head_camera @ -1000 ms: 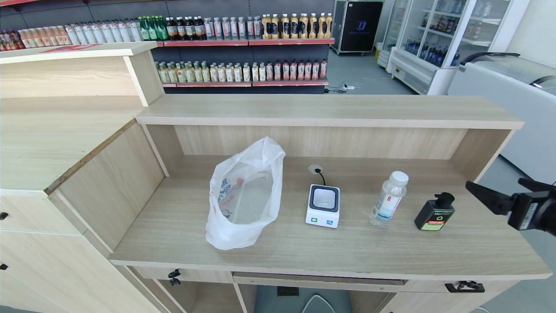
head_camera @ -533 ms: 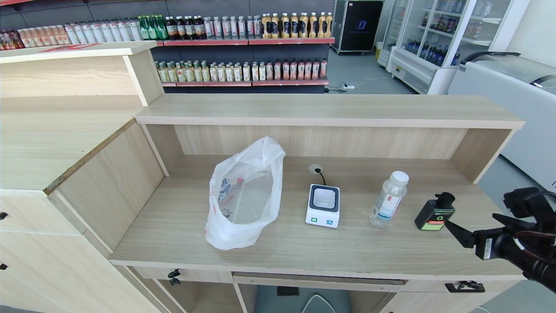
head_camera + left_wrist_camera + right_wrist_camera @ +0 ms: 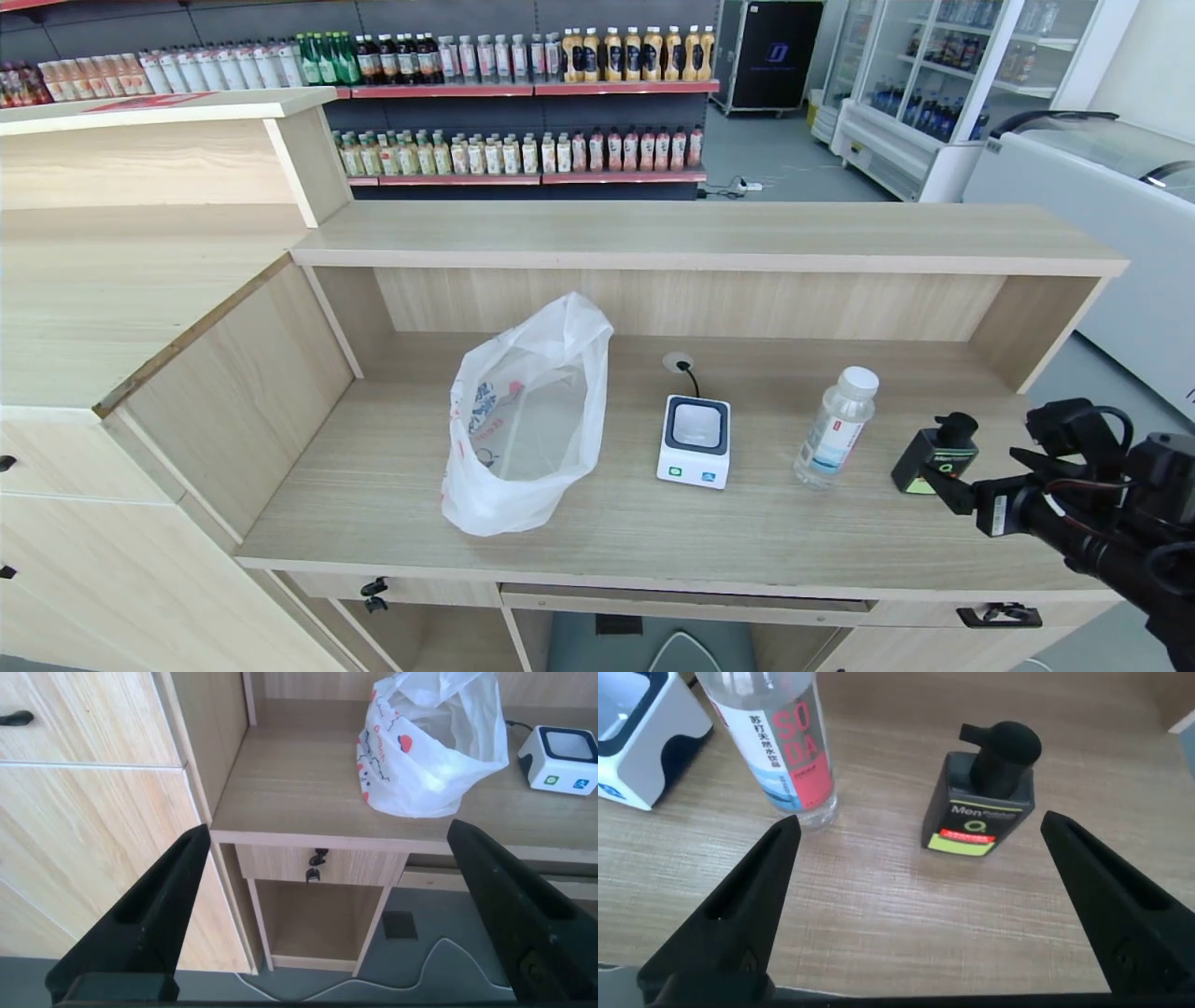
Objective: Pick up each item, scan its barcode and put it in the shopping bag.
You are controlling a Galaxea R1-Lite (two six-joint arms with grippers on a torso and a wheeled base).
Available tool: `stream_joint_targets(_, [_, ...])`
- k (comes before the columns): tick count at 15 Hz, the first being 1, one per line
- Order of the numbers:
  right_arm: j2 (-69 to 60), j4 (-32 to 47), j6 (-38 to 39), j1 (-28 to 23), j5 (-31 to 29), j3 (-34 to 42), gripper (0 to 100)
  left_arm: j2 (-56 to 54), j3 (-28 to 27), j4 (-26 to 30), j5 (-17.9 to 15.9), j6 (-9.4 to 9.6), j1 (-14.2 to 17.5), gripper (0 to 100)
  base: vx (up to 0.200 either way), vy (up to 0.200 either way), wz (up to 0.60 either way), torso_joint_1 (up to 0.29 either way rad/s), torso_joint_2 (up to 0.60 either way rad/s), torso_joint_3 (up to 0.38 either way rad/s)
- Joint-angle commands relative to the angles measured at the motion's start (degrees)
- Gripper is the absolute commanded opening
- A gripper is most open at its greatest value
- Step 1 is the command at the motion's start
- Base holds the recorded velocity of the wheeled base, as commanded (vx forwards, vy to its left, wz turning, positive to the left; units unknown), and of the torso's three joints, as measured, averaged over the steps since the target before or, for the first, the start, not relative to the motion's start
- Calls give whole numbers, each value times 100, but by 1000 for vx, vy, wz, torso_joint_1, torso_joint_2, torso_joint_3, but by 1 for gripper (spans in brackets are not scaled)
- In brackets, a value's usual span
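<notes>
A black pump bottle with a green label stands at the right end of the wooden counter. A clear water bottle stands upright to its left. My right gripper is open just right of the pump bottle, level with it, touching nothing. In the right wrist view the right gripper spans the pump bottle from the near side, with the water bottle beside it. My left gripper is open and empty, raised well above counter height in front of the counter's left corner. The white shopping bag stands with its mouth open.
A white barcode scanner sits between bag and water bottle, its cable running to a hole behind it. A raised shelf overhangs the back of the counter. A side panel closes the right end. Drawers sit under the front edge.
My right gripper has come down and moved left, from the counter's right edge to just beside the pump bottle. Nothing on the counter has shifted.
</notes>
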Motion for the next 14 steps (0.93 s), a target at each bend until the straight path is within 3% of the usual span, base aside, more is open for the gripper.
stream_joint_targets(1, [621,-149,8,196,125,-483,100,-2,0,-2,4,-1,1,100,0,0,0,0,0,0])
stream_joint_targets(8, [1289,-175,16,1040,134,-1291,100,-2,0,-2,4,-1,1,100,0,0,0,0,0,0])
stream_joint_targets(14, [1799,-149,25,1110,125,-2091,100,-2,0,-2,4,-1,1,100,0,0,0,0,0,0])
